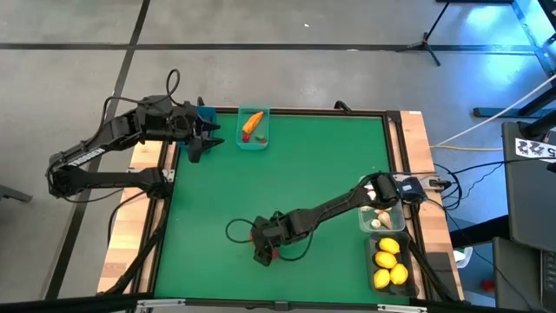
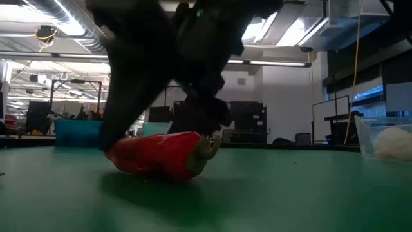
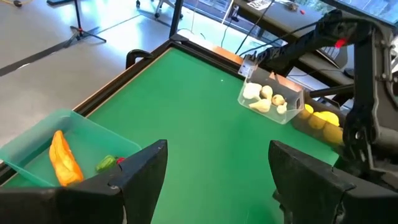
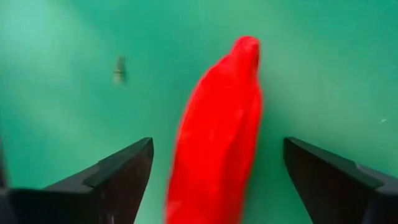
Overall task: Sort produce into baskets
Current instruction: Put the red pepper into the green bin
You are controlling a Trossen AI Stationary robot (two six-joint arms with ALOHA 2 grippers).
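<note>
A red chili pepper [image 4: 217,130] lies on its side on the green table near the front edge [image 2: 161,154]. My right gripper [image 4: 217,180] stands open over it, a finger on either side with a gap to each, slanting down from the right [image 1: 265,248]. My left gripper [image 3: 217,180] hangs open at the table's far left [image 1: 201,139], beside the teal-green basket [image 1: 253,139] that holds an orange pepper [image 3: 64,160] and a small green bit [image 3: 106,163]. The clear basket [image 1: 382,216] holds garlic bulbs. The dark grey basket [image 1: 393,265] holds lemons.
A blue basket [image 1: 207,113] sits behind my left gripper at the far left corner. The clear and dark grey baskets stand along the table's right edge. A small speck [image 4: 120,68] lies on the mat beyond the pepper. A raised black frame [image 1: 417,156] rims the table.
</note>
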